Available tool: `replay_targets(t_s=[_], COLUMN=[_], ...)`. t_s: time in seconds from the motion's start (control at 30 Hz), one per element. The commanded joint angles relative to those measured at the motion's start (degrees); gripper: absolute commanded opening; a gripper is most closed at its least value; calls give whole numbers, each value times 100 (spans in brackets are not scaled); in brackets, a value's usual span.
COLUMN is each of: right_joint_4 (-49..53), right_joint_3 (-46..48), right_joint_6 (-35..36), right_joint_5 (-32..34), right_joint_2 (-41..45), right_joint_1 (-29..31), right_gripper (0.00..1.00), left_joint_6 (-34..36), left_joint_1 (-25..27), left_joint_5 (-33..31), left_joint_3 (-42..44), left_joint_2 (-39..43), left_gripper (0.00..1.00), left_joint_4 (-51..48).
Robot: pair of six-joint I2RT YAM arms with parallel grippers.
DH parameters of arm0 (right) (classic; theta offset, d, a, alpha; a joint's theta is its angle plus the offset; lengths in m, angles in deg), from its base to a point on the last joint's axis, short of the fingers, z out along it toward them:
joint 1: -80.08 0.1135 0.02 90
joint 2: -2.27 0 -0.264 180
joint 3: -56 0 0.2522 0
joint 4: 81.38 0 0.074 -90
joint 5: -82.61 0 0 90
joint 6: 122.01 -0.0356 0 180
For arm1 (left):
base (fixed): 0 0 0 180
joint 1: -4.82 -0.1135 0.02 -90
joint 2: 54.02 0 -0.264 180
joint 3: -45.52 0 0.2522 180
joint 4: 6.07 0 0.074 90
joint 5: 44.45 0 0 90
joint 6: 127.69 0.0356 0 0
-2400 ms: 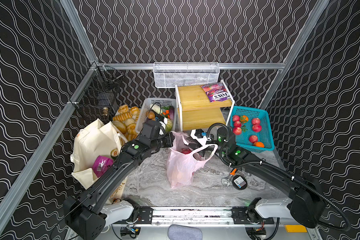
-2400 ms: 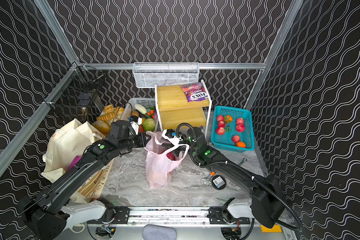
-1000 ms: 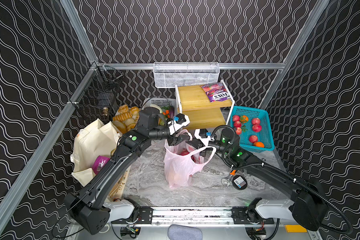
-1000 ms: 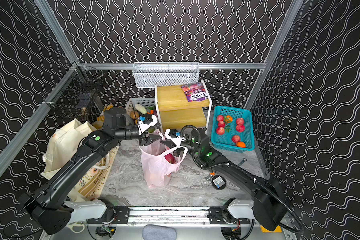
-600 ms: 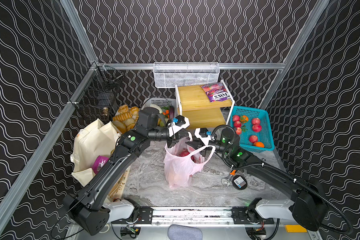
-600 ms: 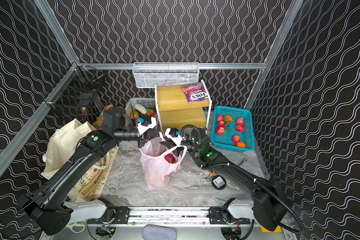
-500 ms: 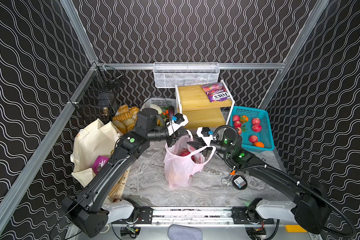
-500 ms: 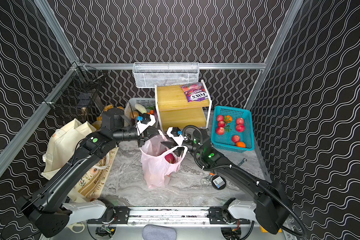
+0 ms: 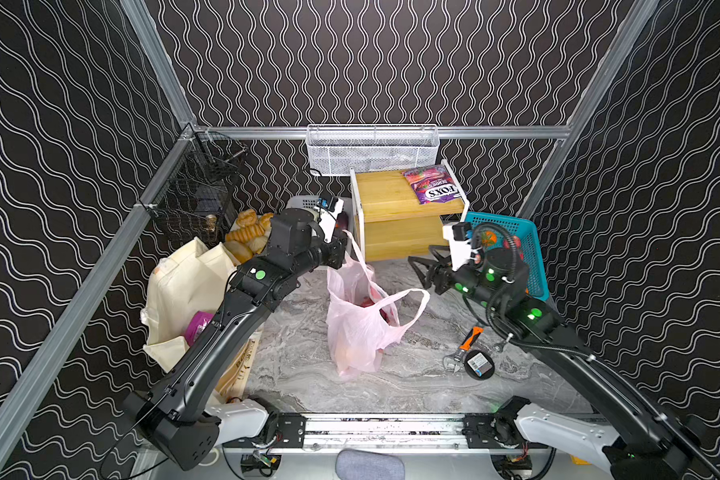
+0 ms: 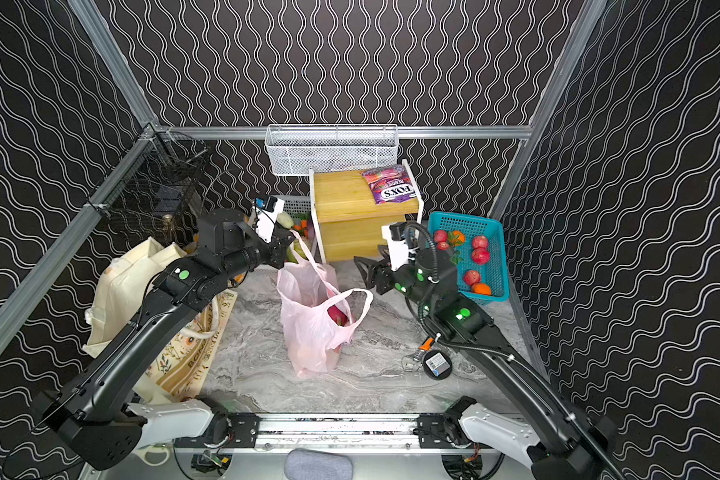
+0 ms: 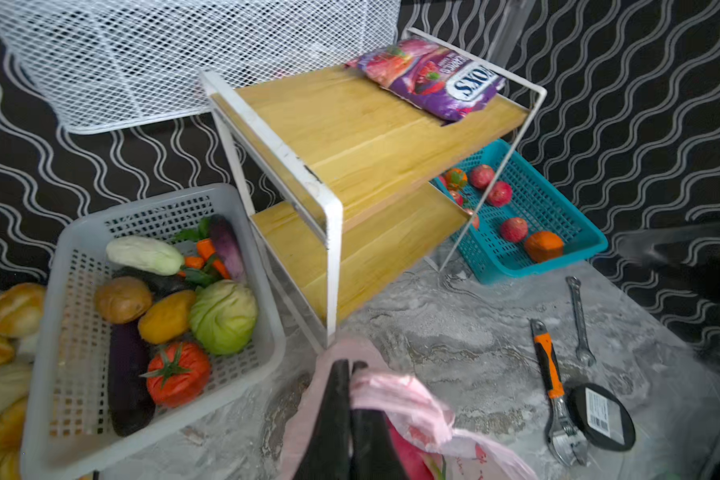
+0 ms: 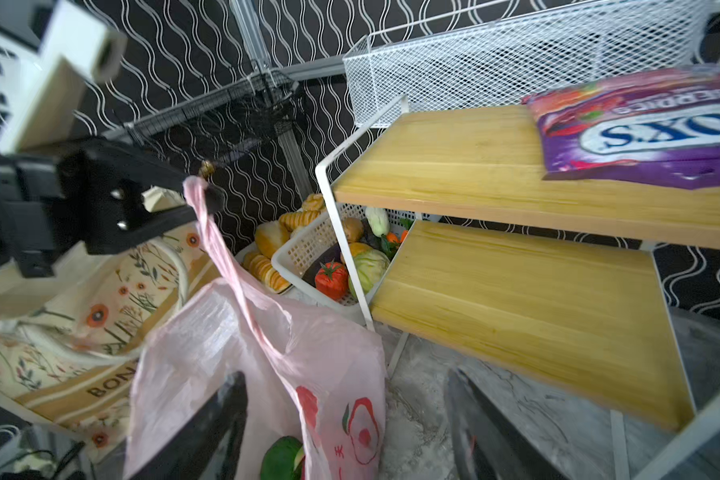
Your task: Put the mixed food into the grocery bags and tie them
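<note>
Pinching the pink plastic bag (image 9: 358,332) handle (image 12: 221,253) taut, left gripper (image 11: 347,368) readies tying; right gripper (image 9: 417,272), two o'clock, gapes empty.

Bare worktop (image 9: 300,374) lies open near and left of the pink plastic bag (image 9: 358,332) standing mid-scene. Its taut handle (image 12: 221,257), pinched in the left pincer (image 11: 350,366), bars the far-left way. The wooden rack (image 9: 391,199) walls the far side, the canvas tote (image 9: 184,282) the left. A wrench (image 9: 470,338) and black disc (image 9: 479,365) clutter near right. Clear gap between bag and spread right pincer (image 9: 417,270).
</note>
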Motion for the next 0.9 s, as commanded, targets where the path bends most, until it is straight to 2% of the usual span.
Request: replay_targets(t_s=[0.0, 0.03, 0.13, 0.17, 0.23, 0.37, 0.4, 0.43, 0.5, 0.53, 0.6, 0.73, 0.87], right_joint_4=[504, 420, 382, 403, 508, 737, 730, 690, 692, 652, 368, 250, 296], right_joint_3=[157, 274, 622, 725, 919, 803, 684, 560, 217, 138, 185, 223, 28], right_joint_6=[-816, -816, -357, -273, -165, -75, -30, -2, -68, -83, -23, 325, 662], right_joint_5=[-94, -280, -1506, -1700, -1829, -1588, -1651, -1708, -1613, -1528, -1374, -476, -50], right_joint_2=[506, 709, 1080, 1114, 1105, 674, 520, 382, 212, 206, 301, 574, 639], right_joint_1=[11, 3, -3, -2, 7, 6, 5, 13, 6, 6, -3, -6, -99], right_gripper=[77, 77, 78, 77, 77, 76, 72, 61, 29, 20, 8, 5, 5], left_joint_6=[-448, -459, -480, -467, -440, -495, -527, -548, -582, -591, -636, -970, -1399], left_joint_1=[-42, -54, -64, -64, -68, -64, -68, -70, -71, -68, -63, -63, -45], left_joint_5=[-324, -276, -177, -136, -33, 72, 99, 124, 115, 73, -39, -71, -7], left_joint_3=[-67, -63, -86, -83, -55, -36, -35, -44, -88, -135, -176, -441, -339], left_joint_2=[-6, -8, -29, -30, -38, -41, -28, -22, 18, 55, 161, 373, 903], left_gripper=[0, 0, 0, 0, 0, 0, 0, 0, 0, 0, 0, 0, 0], left_joint_4=[-91, -69, -47, -34, 6, 23, 28, 11, -63, -145, -296, -929, -1198])
